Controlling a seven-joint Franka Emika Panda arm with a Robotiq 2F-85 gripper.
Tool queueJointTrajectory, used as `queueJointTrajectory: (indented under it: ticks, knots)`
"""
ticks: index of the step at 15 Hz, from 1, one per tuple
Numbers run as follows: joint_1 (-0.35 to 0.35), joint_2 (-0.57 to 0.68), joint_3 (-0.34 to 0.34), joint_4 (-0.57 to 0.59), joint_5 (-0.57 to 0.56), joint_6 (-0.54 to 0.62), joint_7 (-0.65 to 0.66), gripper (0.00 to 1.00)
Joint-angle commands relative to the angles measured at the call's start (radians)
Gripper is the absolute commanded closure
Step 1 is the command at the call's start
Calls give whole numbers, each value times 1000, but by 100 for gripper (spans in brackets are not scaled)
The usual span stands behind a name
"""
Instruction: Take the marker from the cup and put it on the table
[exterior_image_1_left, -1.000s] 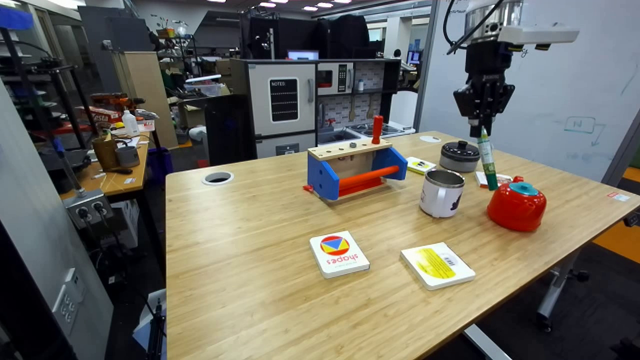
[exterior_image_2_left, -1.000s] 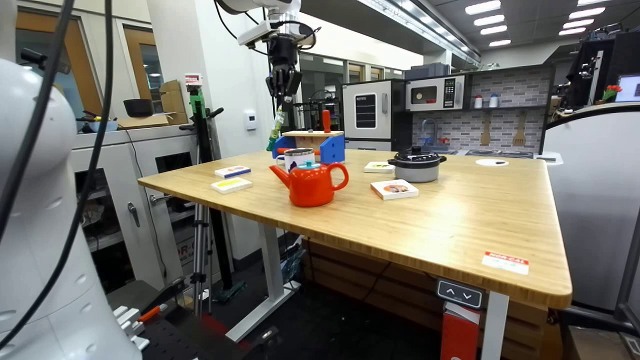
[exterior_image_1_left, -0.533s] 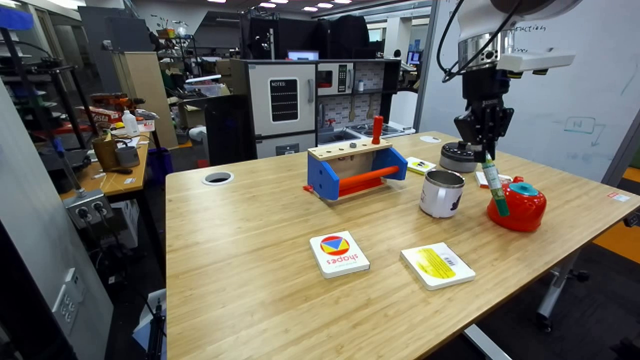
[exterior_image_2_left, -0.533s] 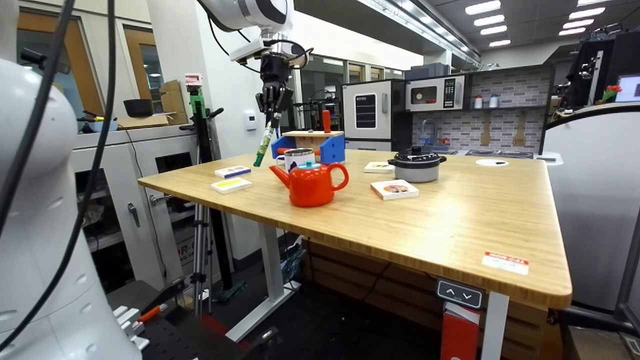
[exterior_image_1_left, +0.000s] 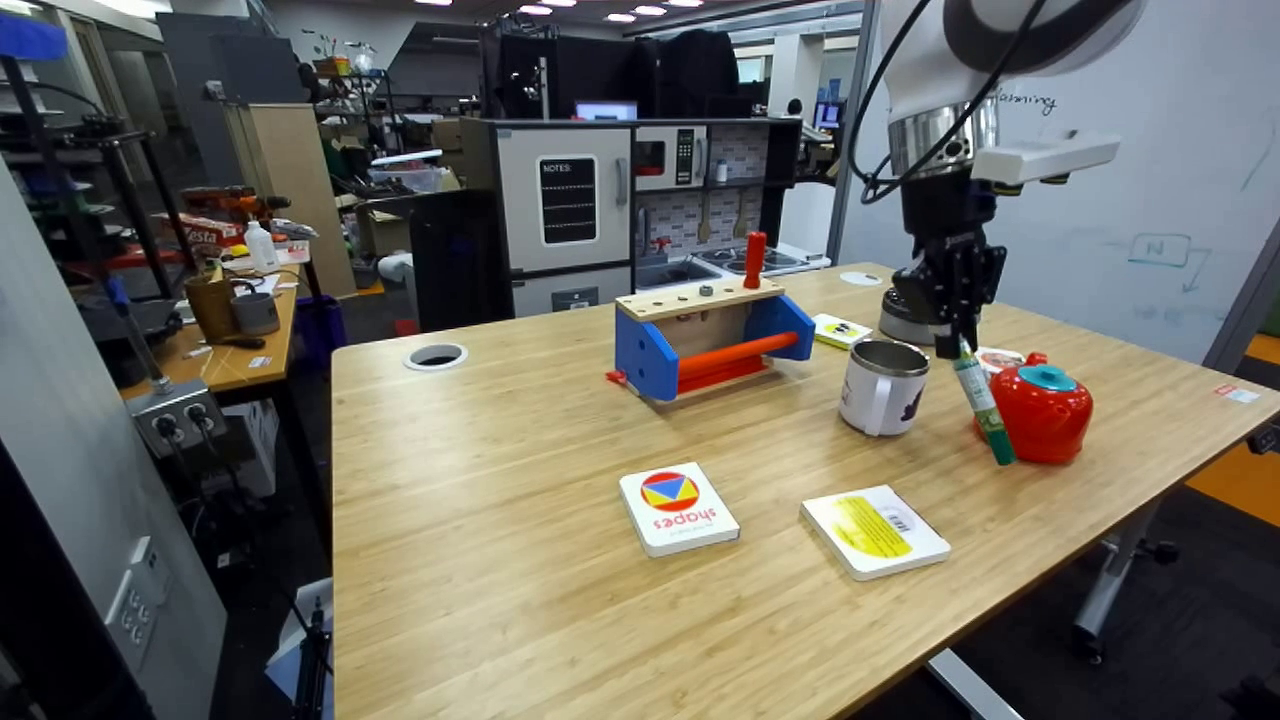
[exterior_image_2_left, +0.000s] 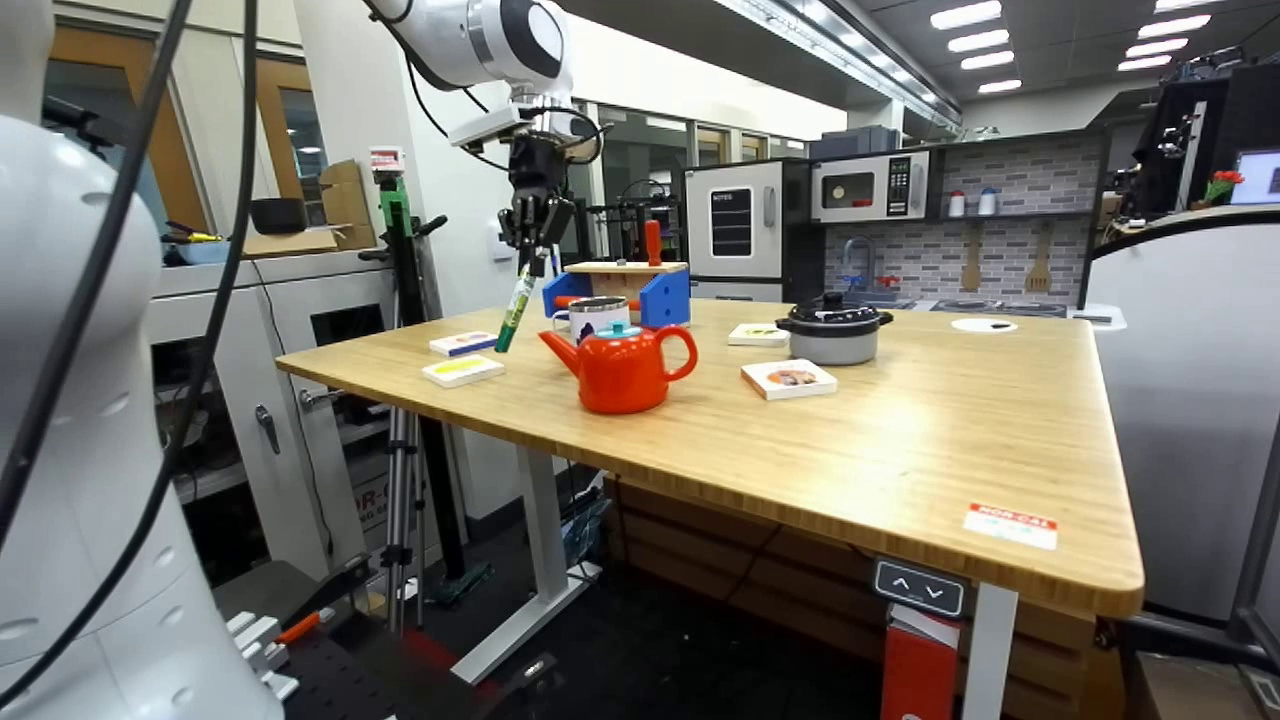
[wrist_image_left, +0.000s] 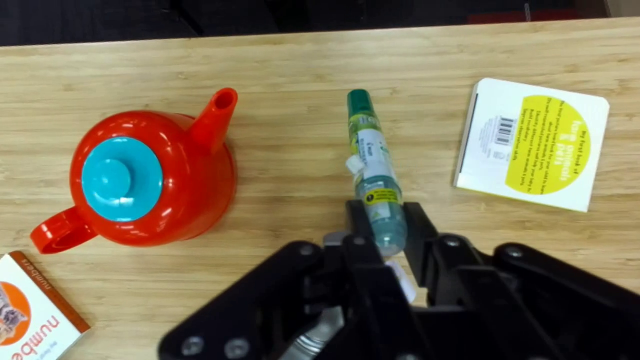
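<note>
Wooden table (wrist_image_left: 290, 140), green-tipped marker (wrist_image_left: 377, 162), white-labelled, tilted in claw (wrist_image_left: 386, 219)

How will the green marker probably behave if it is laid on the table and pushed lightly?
The marker would probably roll, since its body looks round, though the small white piece at its side might stop it. It seems stiff: held near one end by the gripper, it shows no bend.

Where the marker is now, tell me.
In the wrist view, the marker is just right of centre, gripped by the hand, with the red teapot to its left and a book to its right.
</note>
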Motion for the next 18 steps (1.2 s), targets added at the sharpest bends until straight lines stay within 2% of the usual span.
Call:
queueJointTrajectory:
  ticks: [1,7,12,18]
  knots:
    - [6,101,-6,56,-72,-19,-15,95]
    - [35,235,-14,168,-174,-66,-10,95]
    - [61,254,-14,235,-205,-84,-9,95]
    - [65,254,-14,264,-213,-92,-11,95]
